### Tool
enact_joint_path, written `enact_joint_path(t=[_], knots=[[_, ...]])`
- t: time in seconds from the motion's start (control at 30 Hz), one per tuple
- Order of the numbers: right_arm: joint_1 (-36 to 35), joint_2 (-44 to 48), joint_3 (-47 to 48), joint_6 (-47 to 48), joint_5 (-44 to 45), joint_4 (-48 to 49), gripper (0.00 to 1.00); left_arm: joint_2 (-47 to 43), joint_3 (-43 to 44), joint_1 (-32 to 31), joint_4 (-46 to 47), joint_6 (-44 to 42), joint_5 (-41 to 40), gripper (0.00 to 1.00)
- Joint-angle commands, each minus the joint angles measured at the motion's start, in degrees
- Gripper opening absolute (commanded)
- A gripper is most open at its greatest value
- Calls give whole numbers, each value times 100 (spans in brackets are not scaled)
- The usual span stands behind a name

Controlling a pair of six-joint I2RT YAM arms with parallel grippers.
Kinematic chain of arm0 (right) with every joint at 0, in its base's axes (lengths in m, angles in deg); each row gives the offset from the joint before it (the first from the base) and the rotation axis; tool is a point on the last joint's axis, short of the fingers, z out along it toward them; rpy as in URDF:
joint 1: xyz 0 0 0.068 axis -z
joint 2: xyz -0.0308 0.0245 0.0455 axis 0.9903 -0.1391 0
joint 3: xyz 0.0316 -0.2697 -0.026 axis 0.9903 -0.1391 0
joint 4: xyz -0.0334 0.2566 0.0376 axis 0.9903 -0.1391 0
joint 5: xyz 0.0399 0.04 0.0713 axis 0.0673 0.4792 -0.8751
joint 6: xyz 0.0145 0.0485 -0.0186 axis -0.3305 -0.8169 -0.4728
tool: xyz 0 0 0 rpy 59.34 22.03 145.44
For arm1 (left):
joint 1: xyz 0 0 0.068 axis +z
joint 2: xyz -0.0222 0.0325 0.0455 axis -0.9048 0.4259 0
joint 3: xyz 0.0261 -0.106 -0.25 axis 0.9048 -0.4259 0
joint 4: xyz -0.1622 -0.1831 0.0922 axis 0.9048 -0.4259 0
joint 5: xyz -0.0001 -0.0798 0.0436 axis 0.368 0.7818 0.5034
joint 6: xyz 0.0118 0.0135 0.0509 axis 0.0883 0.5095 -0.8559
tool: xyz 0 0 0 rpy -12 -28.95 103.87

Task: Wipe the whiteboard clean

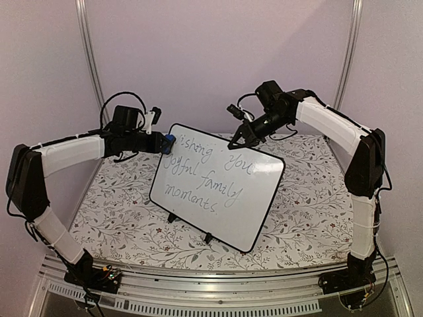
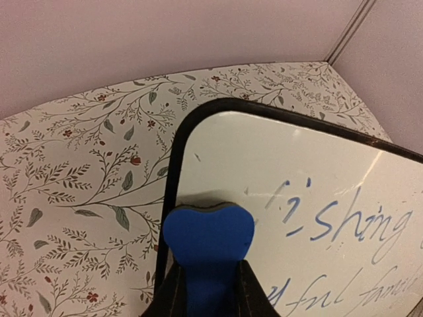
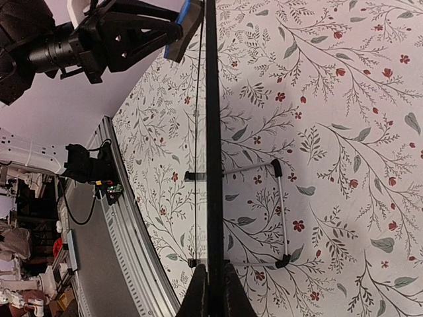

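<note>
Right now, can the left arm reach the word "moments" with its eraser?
Probably yes. The eraser rests against a top corner of the whiteboard, and nothing lies between it and that word.

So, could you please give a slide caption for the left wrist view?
Left pincer holding a blue eraser at the corner of the whiteboard, beside blue handwriting.

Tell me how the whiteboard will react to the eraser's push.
Likely stiff: the whiteboard has a straight framed edge. Tilted on thin feet, it probably tips or slides easily; the right gripper, jaws pinching its top edge, should steady it against the blue eraser.
</note>
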Motion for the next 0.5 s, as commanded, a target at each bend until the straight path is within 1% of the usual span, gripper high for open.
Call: enact_joint_path(t=[0.0, 0.13, 0.3, 0.47], knots=[[-104, 326, -27, 300, 5, 45, 0, 115, -142, -213, -277, 83, -182, 0], [-104, 336, -28, 300, 10, 37, 0, 234, -20, -346, -481, 71, -252, 0], [-104, 378, -58, 304, 18, 47, 0, 235, 24, -352, -627, 172, -244, 0], [-104, 410, -95, 317, 30, 50, 0, 48, -215, -353, -518, 359, -159, 0]])
